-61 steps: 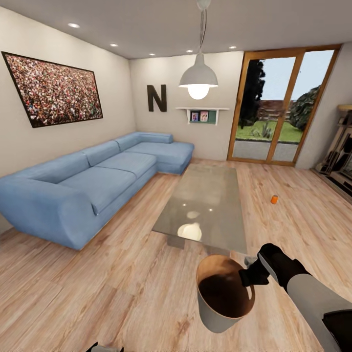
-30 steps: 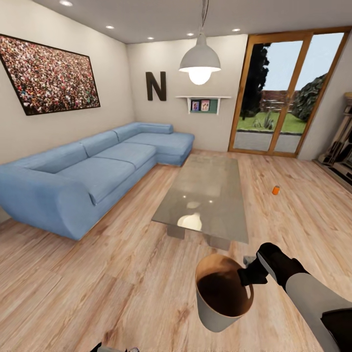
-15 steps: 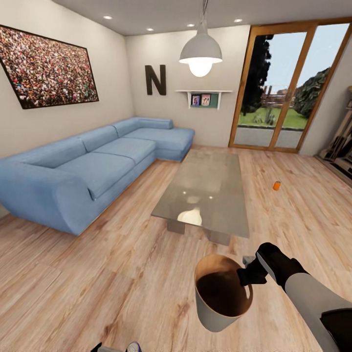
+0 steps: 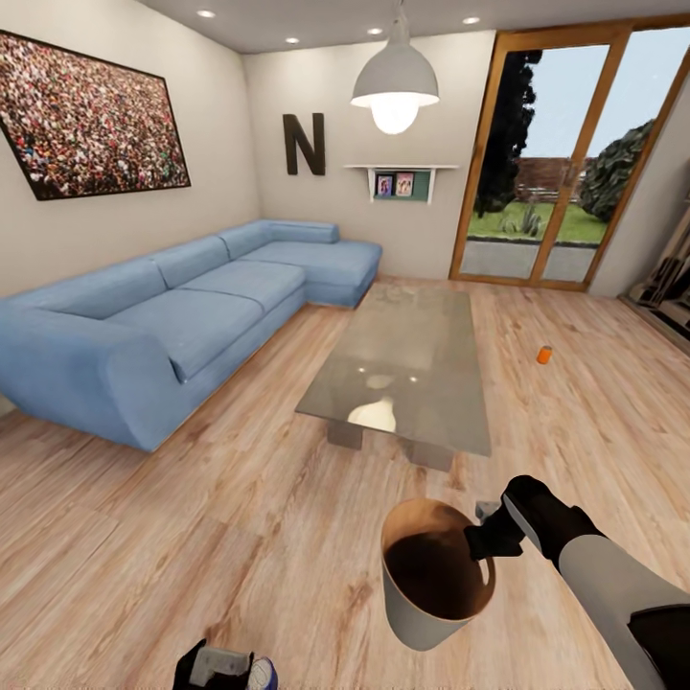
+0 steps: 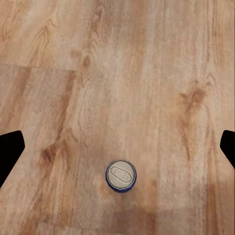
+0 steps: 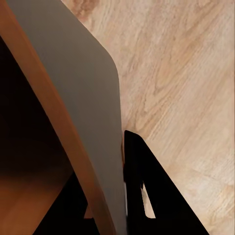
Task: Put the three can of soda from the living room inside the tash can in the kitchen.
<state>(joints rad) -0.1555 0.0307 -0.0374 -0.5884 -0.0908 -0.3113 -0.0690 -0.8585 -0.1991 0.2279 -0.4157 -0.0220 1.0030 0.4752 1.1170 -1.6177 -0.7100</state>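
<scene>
Blue sofa point(image 4: 182, 326) along the left wall. Left hand point(image 4: 218, 668) low at the frame's bottom edge, fingers spread wide; left wrist view looks straight down at a can point(image 5: 121, 176) standing upright on the wood floor point(image 5: 147, 73), blue side, grey top, between the finger tips and untouched. Glass coffee table point(image 4: 407, 364) mid-room. Right hand point(image 4: 491, 535) pinching the rim of the bin point(image 4: 431, 575), held off the floor. Orange can point(image 4: 544, 355) upright on the floor, right of the coffee table, well apart from the bin.
</scene>
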